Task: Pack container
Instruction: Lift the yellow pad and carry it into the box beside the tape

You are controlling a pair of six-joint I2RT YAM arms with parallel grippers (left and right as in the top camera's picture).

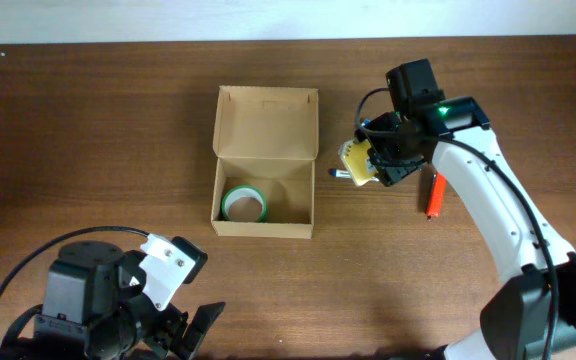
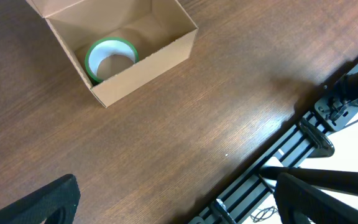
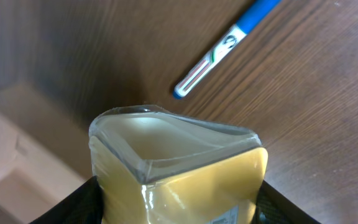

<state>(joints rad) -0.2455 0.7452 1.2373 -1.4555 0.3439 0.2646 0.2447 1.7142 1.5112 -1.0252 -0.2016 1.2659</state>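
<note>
Container (image 1: 264, 160) stands open on the table (image 1: 88, 130), flap up, just beside the right jaws and well ahead of the left jaws. A green tape roll (image 1: 245, 204) lies inside it. The right jaws grip a yellow packet (image 3: 179, 174). Just beyond their tips a blue pen (image 3: 225, 46) lies on the table, and a red pen (image 1: 433, 195) lies behind them. The left jaws are spread wide, holding nothing.

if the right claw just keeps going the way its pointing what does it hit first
Probably the bare table between the container and the blue pen, with the yellow packet in the right claw touching down first. Depth is hard to judge.
</note>
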